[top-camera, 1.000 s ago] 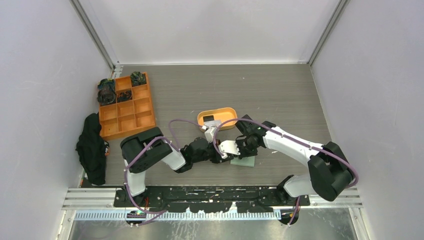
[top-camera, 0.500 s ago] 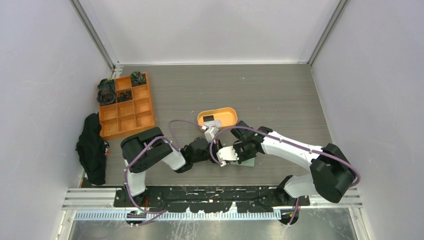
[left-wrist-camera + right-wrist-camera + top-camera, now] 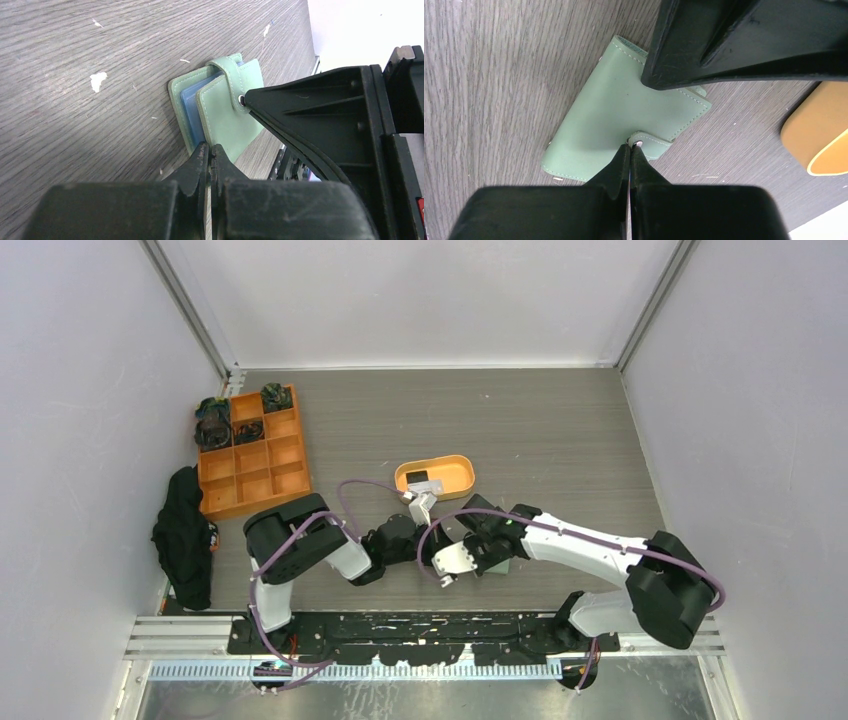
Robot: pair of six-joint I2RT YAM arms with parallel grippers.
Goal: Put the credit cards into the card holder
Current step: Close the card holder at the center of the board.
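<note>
Near the middle of the bench's near edge, between the two arms, the card holder [image 3: 220,112] lies on the wood-grain top, on the near side of the orange tray [image 3: 455,476]. It is folded over, sage-green, with its snap tab [image 3: 226,75] wrapped round one edge. In the left wrist view the covers stand a little apart and a blue layer [image 3: 189,107] shows between them.

The left gripper [image 3: 209,151] has its jaws pressed together with the edge of the card holder's cover between them. Its tips sit right at the card holder's edge, and in the right wrist view they come down on the green cover near a corner. The right gripper [image 3: 630,150] is closed up, tip against tip, holding nothing. Its tips meet at the metal snap [image 3: 638,144] on the tab, touching it or very nearly so. In the left wrist view one of its black fingers [image 3: 300,107] points straight at that snap.

One dark credit card [image 3: 417,477] lies in the left end of the tray, well apart from both grippers. Towards the bench's left edge stand an orange grid organiser [image 3: 268,454] and, beside it, a black cloth [image 3: 183,535].
</note>
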